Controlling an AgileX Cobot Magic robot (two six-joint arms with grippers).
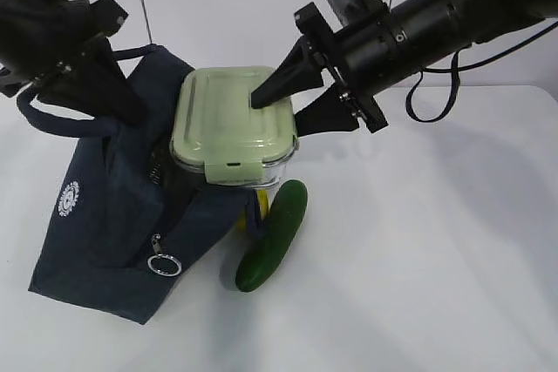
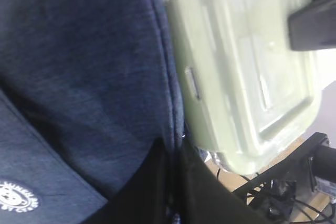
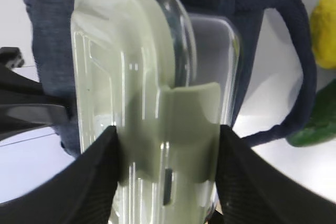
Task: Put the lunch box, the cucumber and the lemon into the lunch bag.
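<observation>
The lunch box [image 1: 231, 124], clear with a pale green lid, is held over the open mouth of the navy lunch bag [image 1: 105, 215]. My right gripper [image 1: 283, 102] is shut on the lunch box [image 3: 157, 129], one finger on the lid and one underneath. My left gripper [image 1: 105, 93] is shut on the bag's fabric edge [image 2: 170, 129] and holds it up next to the lunch box [image 2: 247, 66]. The dark green cucumber [image 1: 275, 234] lies on the table beside the bag. The yellow lemon [image 1: 259, 206] is mostly hidden behind the cucumber and bag; it shows better in the right wrist view [image 3: 323, 30].
The white table [image 1: 436, 259] stretches to the right and front. The bag's metal ring pull [image 1: 163, 264] hangs at its front edge. A bag handle [image 3: 294, 56] loops near the lemon and cucumber [image 3: 315, 121].
</observation>
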